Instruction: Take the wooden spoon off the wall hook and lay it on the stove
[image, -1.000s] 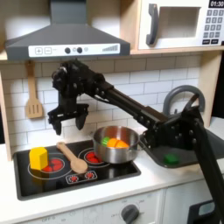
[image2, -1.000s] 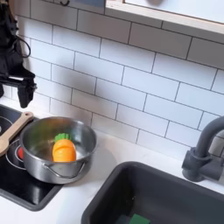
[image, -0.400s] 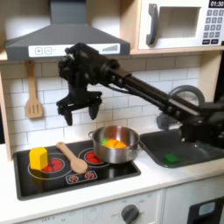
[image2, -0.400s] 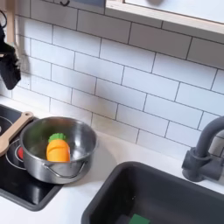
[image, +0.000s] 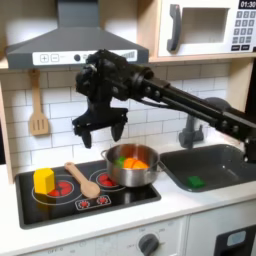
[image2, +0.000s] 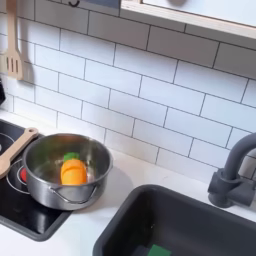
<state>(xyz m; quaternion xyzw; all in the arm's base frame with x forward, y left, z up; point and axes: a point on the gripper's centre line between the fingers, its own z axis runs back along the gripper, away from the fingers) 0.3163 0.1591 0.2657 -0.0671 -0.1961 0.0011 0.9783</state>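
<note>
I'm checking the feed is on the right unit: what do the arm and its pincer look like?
In the first exterior view, the arm is all black: blocky motor housings joined by slim straight links, with dark cabling bunched around the wrist. The pincer is black too, with two short prongs under a wider crossbar. No markings can be made out.

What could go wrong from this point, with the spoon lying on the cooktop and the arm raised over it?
The wooden spoon lies on the stove with its bowl near the pot; a low sweep could nudge it off. The open gripper hangs above the pot's left edge, so a descent might clip the rim. The slotted spatula on the wall could be mistaken for the spoon.
</note>
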